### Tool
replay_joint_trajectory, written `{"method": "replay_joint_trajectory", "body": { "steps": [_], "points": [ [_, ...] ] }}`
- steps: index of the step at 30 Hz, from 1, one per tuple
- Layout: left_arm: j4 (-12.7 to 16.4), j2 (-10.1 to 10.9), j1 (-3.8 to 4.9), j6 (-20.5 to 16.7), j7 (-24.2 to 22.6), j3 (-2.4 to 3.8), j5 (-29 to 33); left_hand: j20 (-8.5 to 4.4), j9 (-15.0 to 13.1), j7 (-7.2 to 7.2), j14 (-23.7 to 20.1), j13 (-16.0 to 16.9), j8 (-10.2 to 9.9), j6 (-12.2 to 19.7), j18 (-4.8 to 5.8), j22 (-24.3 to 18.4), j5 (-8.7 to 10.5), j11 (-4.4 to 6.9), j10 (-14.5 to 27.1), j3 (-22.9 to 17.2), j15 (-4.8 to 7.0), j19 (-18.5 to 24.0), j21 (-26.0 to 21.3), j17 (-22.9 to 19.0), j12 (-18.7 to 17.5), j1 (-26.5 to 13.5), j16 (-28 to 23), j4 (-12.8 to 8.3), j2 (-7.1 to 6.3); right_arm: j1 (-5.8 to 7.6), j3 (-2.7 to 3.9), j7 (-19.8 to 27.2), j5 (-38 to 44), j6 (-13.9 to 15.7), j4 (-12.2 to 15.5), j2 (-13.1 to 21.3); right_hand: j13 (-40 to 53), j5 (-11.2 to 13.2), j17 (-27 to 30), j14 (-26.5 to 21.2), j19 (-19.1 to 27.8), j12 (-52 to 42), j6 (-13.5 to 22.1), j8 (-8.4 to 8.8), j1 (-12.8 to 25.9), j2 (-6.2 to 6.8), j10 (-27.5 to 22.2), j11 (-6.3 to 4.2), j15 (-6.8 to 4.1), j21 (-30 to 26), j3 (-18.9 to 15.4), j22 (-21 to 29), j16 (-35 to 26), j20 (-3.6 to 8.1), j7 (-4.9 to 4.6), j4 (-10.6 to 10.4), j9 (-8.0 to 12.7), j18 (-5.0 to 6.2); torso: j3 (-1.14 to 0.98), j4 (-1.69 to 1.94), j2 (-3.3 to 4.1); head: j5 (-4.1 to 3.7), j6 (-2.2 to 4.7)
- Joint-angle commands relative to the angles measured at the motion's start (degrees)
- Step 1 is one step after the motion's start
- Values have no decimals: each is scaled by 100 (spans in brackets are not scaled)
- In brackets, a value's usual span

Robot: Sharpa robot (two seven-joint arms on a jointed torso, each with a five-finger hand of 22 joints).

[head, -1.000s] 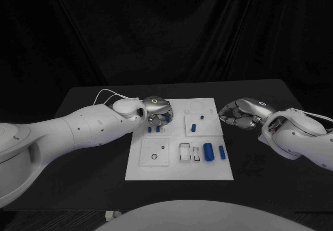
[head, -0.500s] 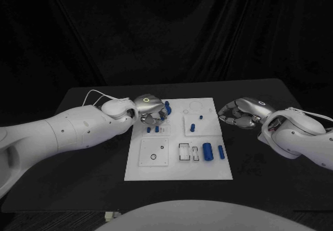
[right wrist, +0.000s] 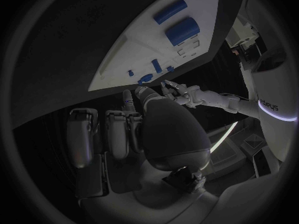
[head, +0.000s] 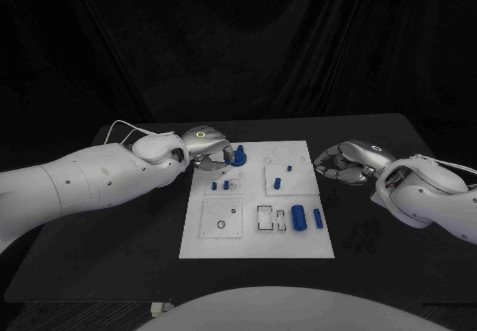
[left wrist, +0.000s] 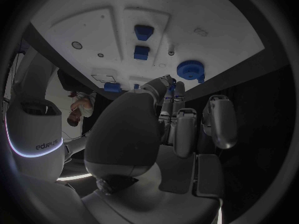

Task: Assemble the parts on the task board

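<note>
Head view: we see our left hand (head: 206, 146) pinching a small blue peg near a blue gear-like part (head: 238, 158) at the task board's (head: 298, 245) far left corner; our right hand (head: 343, 163) hovers curled, holding nothing, beside its right edge. Left wrist view: fingertips (left wrist: 169, 84) hold that peg.

Matt white task board (head: 303, 243); glossy silver left hand (head: 207, 143).
</note>
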State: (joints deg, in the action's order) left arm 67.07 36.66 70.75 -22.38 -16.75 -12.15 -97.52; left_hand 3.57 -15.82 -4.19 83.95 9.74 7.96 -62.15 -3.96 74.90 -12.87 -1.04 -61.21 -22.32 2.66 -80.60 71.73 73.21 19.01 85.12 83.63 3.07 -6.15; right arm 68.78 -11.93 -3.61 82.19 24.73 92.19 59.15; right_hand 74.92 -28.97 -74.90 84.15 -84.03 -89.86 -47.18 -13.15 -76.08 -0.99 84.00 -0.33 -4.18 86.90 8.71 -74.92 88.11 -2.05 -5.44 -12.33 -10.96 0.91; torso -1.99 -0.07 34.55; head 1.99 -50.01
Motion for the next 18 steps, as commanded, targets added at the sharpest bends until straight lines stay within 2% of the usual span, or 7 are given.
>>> {"method": "replay_joint_trajectory", "body": {
  "steps": [1,8,14,18],
  "points": [
    [88,68,19,135,54,3,-1,-4,-7,8,-28,9,-20,27,-14,964,18,-13,-26,-16,28,39,-29,-12,-16,-59,-30,6,-15,-25,2,-34,0,-12,-6,0,1508,-37,-1104,498,-424,-14,-20,-26,-15,23,600,3,24,-25,27,-1383,-24,-37,2,6,3,3,-2,-2,5,-12,1],
    [178,206,17,309,127,2,-1,-7,4,15,-72,4,-51,56,-29,943,65,-17,16,-20,30,83,-108,-104,-70,-93,-74,17,-18,-38,2,-32,-2,-18,-27,-14,1508,-38,-1100,497,-420,-14,-28,-29,-19,19,600,3,24,-34,35,-1380,-26,-37,2,9,2,5,1,-1,10,6,1],
    [166,206,0,359,152,2,-1,-6,12,13,-83,3,-73,80,-31,939,105,-21,36,-22,27,95,-129,-118,-99,-113,-84,25,-16,-41,2,-32,-2,-31,-35,-32,1508,-38,-1097,496,-420,-14,-32,-30,-22,16,600,4,24,-33,40,-1381,-28,-37,2,12,2,5,6,-4,18,0,1],
    [122,168,-25,371,149,1,-1,-6,12,14,-83,3,-75,83,-30,940,108,-20,35,-22,27,93,-125,-117,-100,-114,-83,26,-15,-43,2,-33,-2,-40,-40,-44,1508,-38,-1097,496,-420,-14,-32,-30,-22,16,600,4,24,-33,40,-1381,-28,-37,2,12,2,5,1,-7,11,19,1]
  ]
}}
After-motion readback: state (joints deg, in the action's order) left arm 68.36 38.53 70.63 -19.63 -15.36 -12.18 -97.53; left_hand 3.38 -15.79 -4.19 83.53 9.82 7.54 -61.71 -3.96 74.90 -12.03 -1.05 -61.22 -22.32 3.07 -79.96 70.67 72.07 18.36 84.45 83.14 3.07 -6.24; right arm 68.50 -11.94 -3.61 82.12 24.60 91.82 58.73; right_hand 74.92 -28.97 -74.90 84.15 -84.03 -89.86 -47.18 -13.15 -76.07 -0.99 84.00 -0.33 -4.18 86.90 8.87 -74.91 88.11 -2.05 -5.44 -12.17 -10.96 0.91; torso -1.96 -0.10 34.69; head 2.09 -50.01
